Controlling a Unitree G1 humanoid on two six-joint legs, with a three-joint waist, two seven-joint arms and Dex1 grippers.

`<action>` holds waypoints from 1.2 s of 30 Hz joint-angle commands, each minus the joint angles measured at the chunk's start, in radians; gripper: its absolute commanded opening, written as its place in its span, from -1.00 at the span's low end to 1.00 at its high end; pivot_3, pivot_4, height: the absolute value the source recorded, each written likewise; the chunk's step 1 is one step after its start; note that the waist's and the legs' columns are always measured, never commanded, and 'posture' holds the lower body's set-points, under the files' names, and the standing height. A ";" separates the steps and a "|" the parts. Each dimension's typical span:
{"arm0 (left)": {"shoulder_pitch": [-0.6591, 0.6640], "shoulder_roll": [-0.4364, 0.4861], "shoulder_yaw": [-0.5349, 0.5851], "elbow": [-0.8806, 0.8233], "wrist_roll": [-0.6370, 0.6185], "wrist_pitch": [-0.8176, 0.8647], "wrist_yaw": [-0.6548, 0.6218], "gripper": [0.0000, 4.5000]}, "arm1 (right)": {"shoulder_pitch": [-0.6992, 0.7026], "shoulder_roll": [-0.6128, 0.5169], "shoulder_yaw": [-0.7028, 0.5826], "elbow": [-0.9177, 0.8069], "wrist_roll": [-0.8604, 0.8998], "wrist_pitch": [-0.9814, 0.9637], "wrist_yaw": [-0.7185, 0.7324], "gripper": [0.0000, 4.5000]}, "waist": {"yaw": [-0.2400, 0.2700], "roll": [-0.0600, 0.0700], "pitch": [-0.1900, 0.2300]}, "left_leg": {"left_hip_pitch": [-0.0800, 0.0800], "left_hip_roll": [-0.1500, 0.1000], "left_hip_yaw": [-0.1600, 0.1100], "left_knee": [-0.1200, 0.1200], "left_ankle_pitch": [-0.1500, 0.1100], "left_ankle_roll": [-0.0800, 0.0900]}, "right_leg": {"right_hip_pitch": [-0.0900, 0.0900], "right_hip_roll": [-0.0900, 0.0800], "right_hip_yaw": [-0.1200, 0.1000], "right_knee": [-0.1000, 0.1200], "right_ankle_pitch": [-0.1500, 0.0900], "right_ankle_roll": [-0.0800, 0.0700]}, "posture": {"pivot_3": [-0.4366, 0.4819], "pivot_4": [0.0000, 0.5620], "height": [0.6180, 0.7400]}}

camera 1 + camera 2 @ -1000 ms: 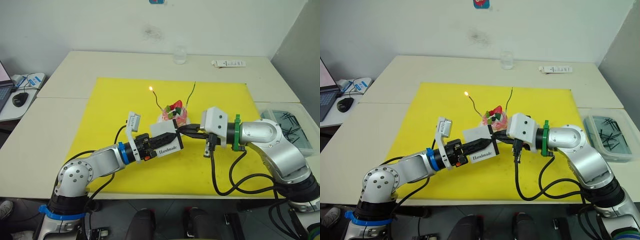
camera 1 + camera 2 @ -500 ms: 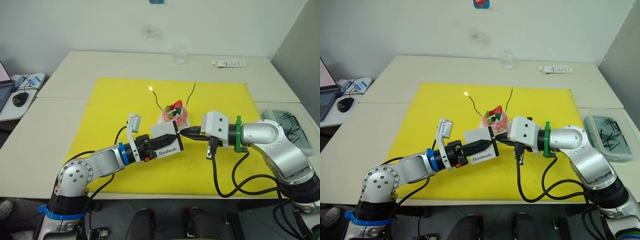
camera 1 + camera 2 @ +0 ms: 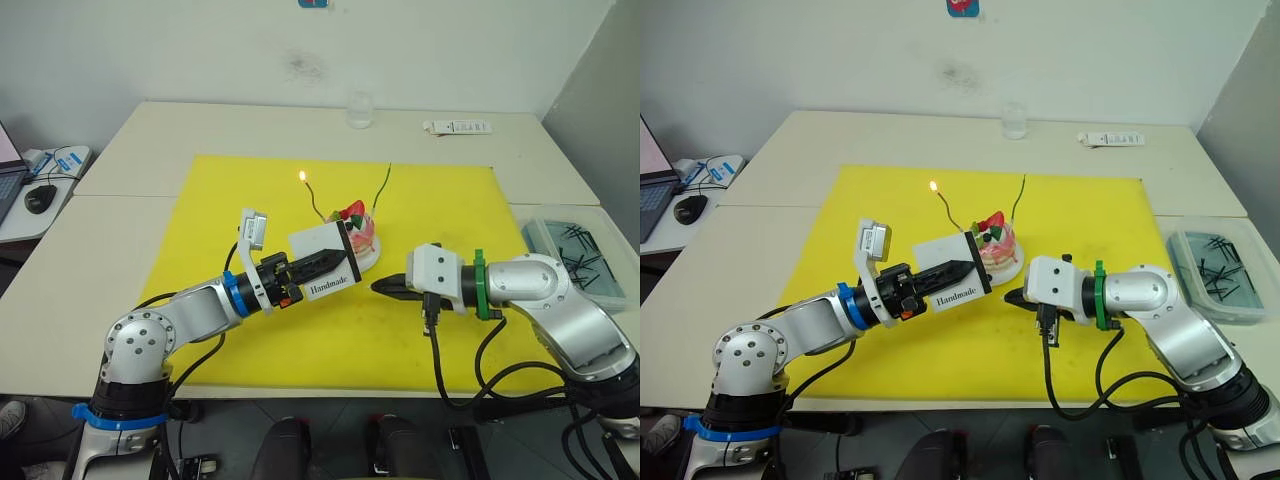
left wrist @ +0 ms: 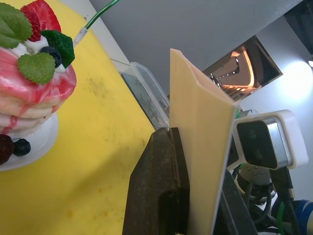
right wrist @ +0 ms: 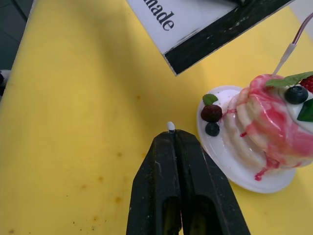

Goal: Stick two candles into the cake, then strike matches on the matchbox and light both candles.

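Note:
The cake stands on its white plate on the yellow mat, with two thin candles in it. The left candle carries a small flame at its tip; the right candle is unlit. My left gripper is shut on the white matchbox, held in the air just left of the cake, black strip facing the right arm. My right gripper hangs low over the mat in front of the cake, shut on a match whose pale tip pokes out between the fingers, unlit.
A clear container of dark sticks sits at the right table edge. A glass and a white remote lie at the back. A laptop and mouse are on the side table at left.
My right gripper has drawn back from the matchbox, down and toward the front edge. My left gripper has lifted the matchbox up and to the left. The left candle stays lit.

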 commanded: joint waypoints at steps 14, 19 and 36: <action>0.016 -0.032 -0.021 -0.036 0.097 0.005 -0.041 -1.00 | -0.077 0.039 -0.065 -0.004 0.010 -0.068 0.008 -0.98 | 0.000 0.000 0.000 | 0.000 0.000 0.000 0.000 0.000 0.000 | 0.000 0.000 0.000 0.000 0.000 0.000 | -0.05 -0.47 1.00; 0.014 -0.039 -0.018 -0.040 0.094 0.006 -0.039 -1.00 | -0.085 0.044 -0.048 0.001 0.002 -0.070 0.015 -0.98 | 0.000 0.000 0.000 | 0.000 0.000 0.000 0.000 0.000 0.000 | 0.000 0.000 0.000 0.000 0.000 0.000 | -0.05 -0.47 1.00; 0.007 -0.036 -0.008 -0.042 0.082 0.020 -0.051 -1.00 | -0.101 0.061 0.009 0.028 -0.066 -0.091 0.021 -0.98 | 0.000 0.000 0.000 | 0.000 0.000 0.000 0.000 0.000 0.000 | 0.000 0.000 0.000 0.001 0.000 0.000 | -0.05 -0.47 1.00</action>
